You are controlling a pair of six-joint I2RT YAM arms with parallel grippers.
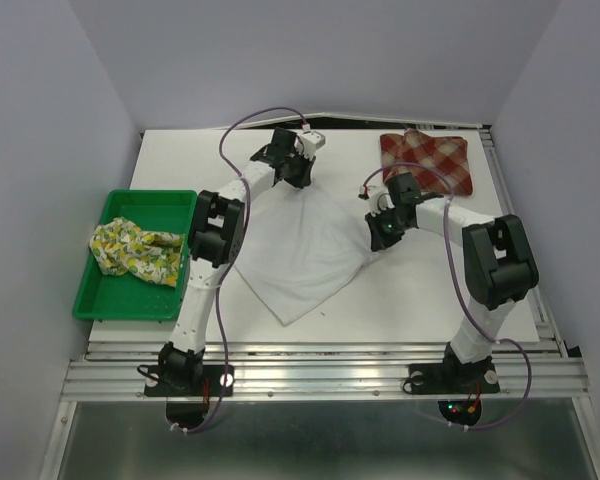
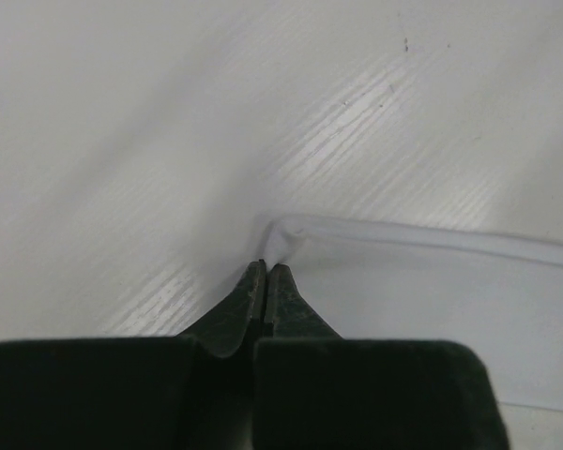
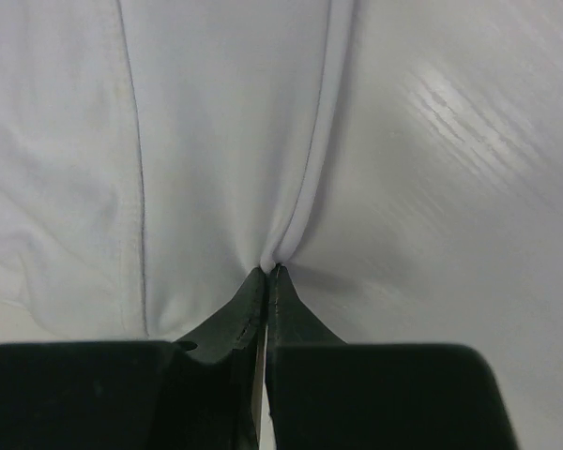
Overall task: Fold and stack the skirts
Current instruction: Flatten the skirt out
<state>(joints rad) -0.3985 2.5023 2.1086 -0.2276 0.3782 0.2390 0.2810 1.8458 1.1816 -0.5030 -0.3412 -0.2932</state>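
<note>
The plain white skirt [image 1: 305, 250] lies spread flat mid-table. My left gripper [image 1: 300, 180] is at its far corner; the left wrist view shows the gripper [image 2: 266, 267] shut on the corner of the white skirt [image 2: 432, 300]. My right gripper [image 1: 373, 240] is at the skirt's right edge. In the right wrist view the gripper [image 3: 270, 272] is shut, pinching the folded hem of the white skirt [image 3: 216, 141]. The red-and-cream plaid skirt [image 1: 427, 160] lies folded at the far right. Crumpled in the tray lies the fruit-print skirt [image 1: 135, 250].
A green plastic tray [image 1: 90, 300] sits at the left edge of the table. Purple cables loop above both arms. Walls enclose the table on the left, far and right sides.
</note>
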